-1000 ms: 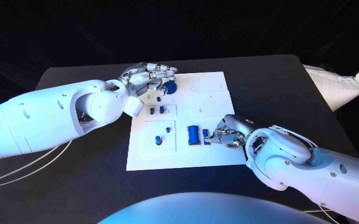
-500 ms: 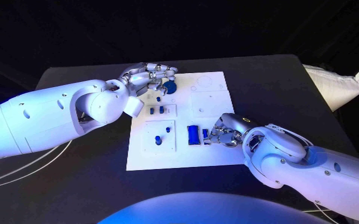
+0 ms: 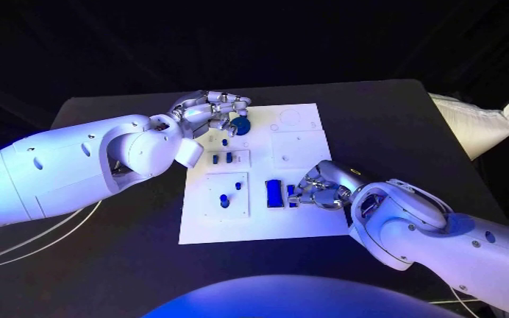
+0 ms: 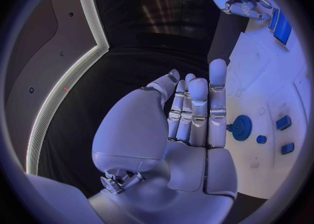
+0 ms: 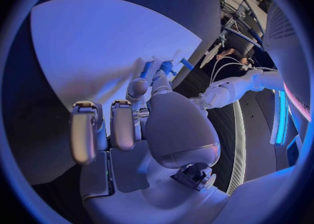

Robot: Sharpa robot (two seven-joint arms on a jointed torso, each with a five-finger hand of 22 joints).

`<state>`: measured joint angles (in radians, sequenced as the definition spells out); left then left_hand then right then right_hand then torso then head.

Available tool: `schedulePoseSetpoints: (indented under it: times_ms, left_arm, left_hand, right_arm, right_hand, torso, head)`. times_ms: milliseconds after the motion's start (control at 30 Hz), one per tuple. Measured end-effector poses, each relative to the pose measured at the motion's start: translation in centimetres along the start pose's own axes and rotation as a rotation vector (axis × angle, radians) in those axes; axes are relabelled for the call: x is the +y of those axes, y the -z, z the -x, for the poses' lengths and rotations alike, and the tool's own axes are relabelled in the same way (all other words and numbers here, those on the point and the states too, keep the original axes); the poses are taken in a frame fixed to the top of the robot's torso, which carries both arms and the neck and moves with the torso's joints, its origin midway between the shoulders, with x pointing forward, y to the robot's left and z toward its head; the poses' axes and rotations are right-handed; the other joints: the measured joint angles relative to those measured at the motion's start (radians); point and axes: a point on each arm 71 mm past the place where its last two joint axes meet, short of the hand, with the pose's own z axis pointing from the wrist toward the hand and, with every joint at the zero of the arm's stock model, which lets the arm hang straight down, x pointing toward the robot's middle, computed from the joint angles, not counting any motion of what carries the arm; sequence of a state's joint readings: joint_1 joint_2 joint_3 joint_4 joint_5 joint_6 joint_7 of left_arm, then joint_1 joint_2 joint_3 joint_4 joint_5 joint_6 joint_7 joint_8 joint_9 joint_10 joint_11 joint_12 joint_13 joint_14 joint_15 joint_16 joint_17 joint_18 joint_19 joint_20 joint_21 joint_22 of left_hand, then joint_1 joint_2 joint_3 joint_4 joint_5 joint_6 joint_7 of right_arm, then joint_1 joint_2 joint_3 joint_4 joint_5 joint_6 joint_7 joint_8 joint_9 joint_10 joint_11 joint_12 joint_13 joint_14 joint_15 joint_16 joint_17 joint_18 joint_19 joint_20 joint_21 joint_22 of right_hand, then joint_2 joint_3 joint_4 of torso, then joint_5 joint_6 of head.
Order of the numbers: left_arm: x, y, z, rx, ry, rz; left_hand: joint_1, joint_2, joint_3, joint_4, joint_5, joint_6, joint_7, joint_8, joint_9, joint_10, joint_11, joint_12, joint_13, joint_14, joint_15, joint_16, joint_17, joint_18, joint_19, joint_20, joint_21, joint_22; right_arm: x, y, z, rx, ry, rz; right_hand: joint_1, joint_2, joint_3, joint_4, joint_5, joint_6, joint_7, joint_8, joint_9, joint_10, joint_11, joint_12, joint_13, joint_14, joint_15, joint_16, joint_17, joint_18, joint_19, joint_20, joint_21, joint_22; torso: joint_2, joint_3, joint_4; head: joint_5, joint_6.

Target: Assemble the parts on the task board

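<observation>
No legible text — no labels.

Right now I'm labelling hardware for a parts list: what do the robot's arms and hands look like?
Both arms are smooth, rounded white shells. The left hand and right hand are silver, many-fingered and segmented, with a broad smooth palm shell. Thin pale cables trail by the left arm.

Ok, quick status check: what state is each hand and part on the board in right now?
left hand: fingers straight, holding nothing, beside the gear
blue gear: flat on the task board
right hand: fingertips down at the small blue part; grip unclear
long blue block: lying flat, untouched
</observation>
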<state>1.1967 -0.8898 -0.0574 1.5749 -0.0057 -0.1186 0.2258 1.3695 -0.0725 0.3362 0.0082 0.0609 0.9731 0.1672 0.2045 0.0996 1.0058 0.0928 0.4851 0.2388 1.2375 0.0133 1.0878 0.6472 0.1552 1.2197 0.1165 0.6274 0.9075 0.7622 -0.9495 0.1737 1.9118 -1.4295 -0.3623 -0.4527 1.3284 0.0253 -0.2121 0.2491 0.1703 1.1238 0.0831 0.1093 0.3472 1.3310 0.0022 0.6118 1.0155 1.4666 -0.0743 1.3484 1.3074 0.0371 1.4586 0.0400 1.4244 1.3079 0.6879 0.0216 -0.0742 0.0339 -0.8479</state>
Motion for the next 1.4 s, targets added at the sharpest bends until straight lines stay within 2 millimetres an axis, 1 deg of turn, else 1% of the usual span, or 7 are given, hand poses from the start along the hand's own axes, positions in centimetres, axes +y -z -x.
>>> schedulePoseSetpoints:
  times_ms: [167,367,700,933,1100,1267,1400]
  left_arm:
    - [0.1,-0.2,0.8,-0.024,0.012,-0.003]
    - [0.6,-0.4,2.4,-0.084,0.032,-0.013]
    - [2.1,-0.8,5.7,-0.257,0.073,-0.052]
    - [3.6,-1.2,5.9,-0.340,0.107,-0.067]
    - [3.9,-1.4,5.9,-0.365,0.116,-0.084]
    - [3.9,-1.3,5.7,-0.366,0.116,-0.080]
    - [4.1,-1.4,4.8,-0.362,0.115,-0.077]
  left_hand:
    - [-0.012,-0.003,-0.021,0.007,0.000,-0.007,0.001,0.006,-0.002,-0.016,0.001,0.006,-0.004,-0.081,0.007,-0.073,-0.100,0.017,-0.052,0.003,-0.064,-0.038]
    - [-0.027,-0.016,-0.048,0.023,0.000,-0.030,0.009,0.011,-0.007,-0.050,0.023,-0.049,-0.053,-0.221,0.037,-0.273,-0.225,0.017,-0.222,0.036,-0.220,-0.131]
    - [-0.001,-0.012,-0.032,0.031,0.004,0.002,-0.002,-0.028,-0.024,0.042,0.030,-0.201,-0.159,-0.189,0.070,-0.656,-0.389,0.017,-0.322,0.080,-0.403,-0.302]
    - [0.002,-0.009,-0.032,0.032,0.004,-0.014,-0.007,-0.064,-0.029,0.002,0.070,-0.286,-0.174,-0.245,0.119,-0.834,-0.445,0.017,-0.424,0.132,-0.516,-0.413]
    - [0.005,-0.004,-0.042,0.021,0.004,-0.024,-0.011,-0.083,-0.032,-0.008,0.073,-0.317,-0.177,-0.257,0.121,-0.893,-0.471,0.017,-0.440,0.138,-0.544,-0.465]
    - [-0.244,0.038,-0.096,0.004,-0.031,-0.197,-0.039,-0.106,-0.068,-0.190,0.046,-0.348,-0.210,-0.435,0.099,-0.931,-0.504,-0.001,-0.582,0.094,-0.589,-0.547]
    - [-0.419,0.055,-0.134,-0.002,-0.042,-0.318,-0.059,-0.145,-0.084,-0.317,0.024,-0.370,-0.224,-0.560,0.078,-0.956,-0.526,-0.016,-0.681,0.061,-0.608,-0.603]
  right_arm:
    - [0.0,-0.8,1.8,-0.048,-0.197,0.110]
    - [-1.7,-3.0,5.0,-0.120,-0.454,0.152]
    - [-5.1,-7.2,8.5,-0.256,-0.823,0.139]
    - [-6.8,-8.9,9.2,-0.290,-0.966,0.128]
    - [-7.1,-9.4,9.4,-0.286,-1.011,0.141]
    - [-7.0,-9.3,9.2,-0.285,-1.005,0.134]
    - [-6.2,-9.1,8.8,-0.279,-0.999,0.136]
  right_hand:
    - [0.071,0.017,0.003,-0.036,0.016,-0.050,0.021,-0.031,-0.014,-0.069,0.018,-0.152,-0.106,0.000,0.018,-0.140,-0.110,0.035,-0.074,0.014,-0.115,-0.046]
    - [0.185,0.049,0.035,-0.084,0.003,-0.172,0.068,-0.041,-0.052,-0.189,0.064,-0.323,-0.269,-0.159,0.063,-0.680,-0.550,0.140,-0.356,0.049,-0.622,-0.539]
    - [0.239,0.065,0.055,-0.121,-0.023,-0.169,0.109,-0.040,-0.097,-0.278,0.124,-0.519,-0.589,-0.349,0.140,-1.047,-0.793,0.141,-0.467,0.120,-0.963,-0.790]
    - [0.231,0.089,0.074,-0.173,-0.073,-0.163,0.125,-0.045,-0.157,-0.257,0.146,-0.544,-0.794,-0.398,0.189,-1.251,-1.001,0.140,-0.479,0.169,-1.163,-0.957]
    - [0.211,0.105,0.092,-0.216,-0.071,-0.147,0.117,-0.045,-0.189,-0.235,0.135,-0.547,-0.884,-0.304,0.166,-1.269,-1.075,0.140,-0.394,0.145,-1.200,-1.015]
    - [-0.068,0.084,0.113,-0.237,-0.121,-0.323,0.080,-0.080,-0.219,-0.434,0.111,-0.583,-0.911,-0.508,0.115,-1.310,-1.119,0.122,-0.582,0.108,-1.242,-1.070]
    - [-0.266,0.061,0.150,-0.243,-0.146,-0.449,0.055,-0.091,-0.239,-0.575,0.092,-0.593,-0.941,-0.658,0.095,-1.327,-1.149,0.101,-0.720,0.085,-1.271,-1.107]
  torso:
    - [-0.007,-0.0026,-0.0058]
    - [-0.024,-0.0080,-0.0125]
    - [-0.070,-0.0223,-0.0258]
    - [-0.098,-0.0292,-0.0185]
    - [-0.106,-0.0280,-0.0155]
    - [-0.107,-0.0280,-0.0123]
    - [-0.112,-0.0274,0.0015]
  head:
    - [-0.002,0.016]
    - [-0.003,0.040]
    - [0.002,0.100]
    - [0.001,0.130]
    - [0.004,0.141]
    - [0.002,0.146]
    - [-0.005,0.167]
